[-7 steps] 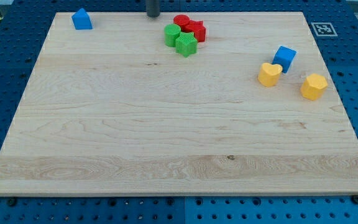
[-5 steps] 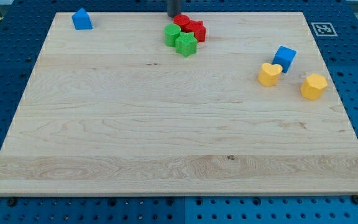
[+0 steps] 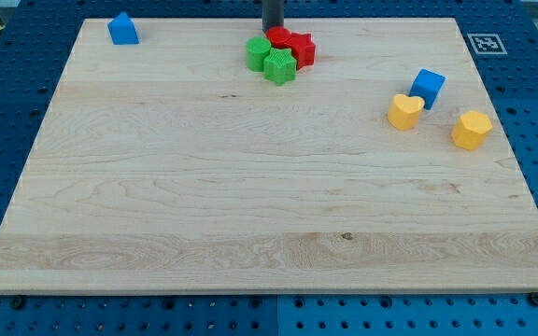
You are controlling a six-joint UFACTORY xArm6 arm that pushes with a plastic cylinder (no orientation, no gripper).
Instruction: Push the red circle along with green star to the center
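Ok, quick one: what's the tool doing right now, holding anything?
No gripper, only a rod, so it holds nothing. My tip sits at the view's top of the red circle, right against it; the green star lies just below.

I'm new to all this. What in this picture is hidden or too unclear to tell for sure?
- My tip: the rod runs off the view's top, so the arm is unseen; whether the tip touches the red circle is unclear.
- Red circle: partly covered by the green pieces and crowded by the red star.
- Green star and green circle: packed too tightly to judge gaps.
- Board's corner marker: pattern too small to read.
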